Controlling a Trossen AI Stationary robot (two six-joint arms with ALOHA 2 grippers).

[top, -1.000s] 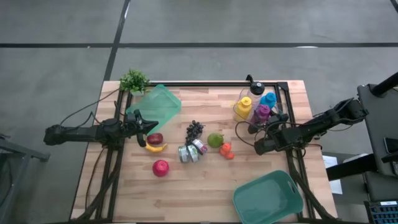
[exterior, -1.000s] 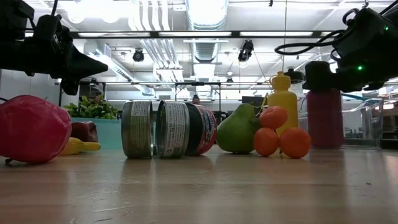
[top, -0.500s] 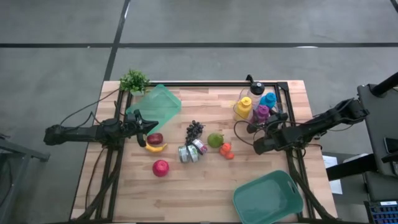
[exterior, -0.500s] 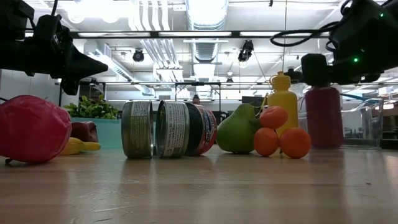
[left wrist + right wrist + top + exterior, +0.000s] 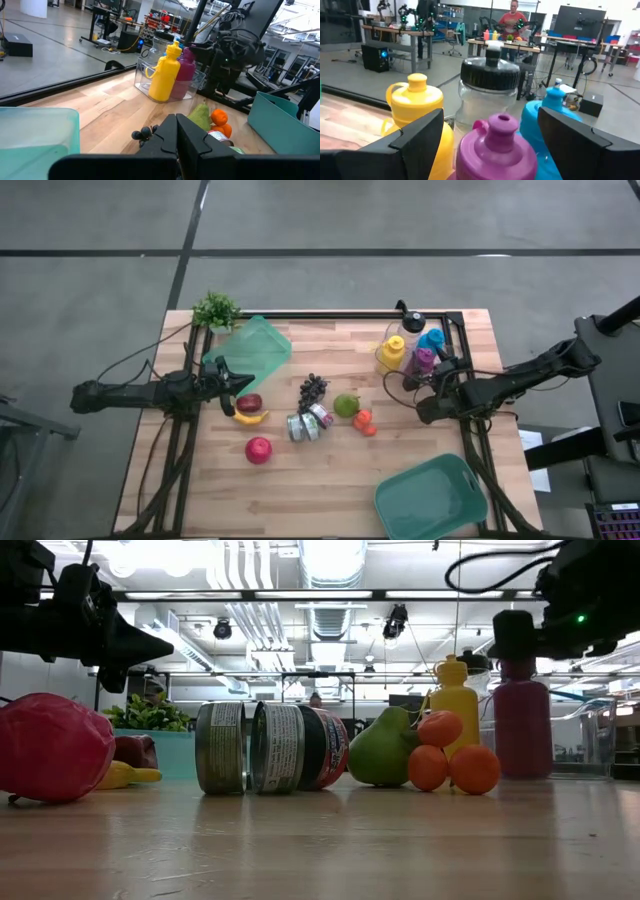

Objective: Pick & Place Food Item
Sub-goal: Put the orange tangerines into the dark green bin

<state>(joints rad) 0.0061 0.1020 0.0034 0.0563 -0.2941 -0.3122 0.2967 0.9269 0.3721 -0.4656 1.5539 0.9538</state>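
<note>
**A:** What's hard to see right now?

**B:** My right gripper point(image 5: 424, 411) is mostly cut off in the low view, just dark housing at the top corner. From above I can't separate its fingers point(image 5: 420, 137); my wrist view shows them spread wide, either side of the purple bottle point(image 5: 495, 150), nothing clamped. Clear bottle point(image 5: 489, 95) and blue bottle point(image 5: 545, 117) sit right behind it, yellow bottle point(image 5: 417, 107) beside. A person shows far back in the room, too small to read.

**A:** Left side?

**B:** My left gripper point(image 5: 238, 385) hangs near the bench's left edge, over the apple point(image 5: 249, 403) and banana point(image 5: 250, 418), fingers pressed together, holding nothing. Grapes point(image 5: 141, 134) are half hidden behind my fingers in the left wrist view.

**A:** Food items?

**B:** All on the bench point(image 5: 330, 480), mid-area: pear point(image 5: 346, 405), oranges point(image 5: 364, 423) touching it, cans point(image 5: 308, 423), grapes above them, red fruit point(image 5: 258, 449) toward the front. Bin point(image 5: 430, 500) sits at the front right corner, partly overhanging. Can't tell the red fruit's kind.

**A:** Changed versus a second ago?

**B:** Right gripper rose slightly. Left arm and food unmoved.
</note>
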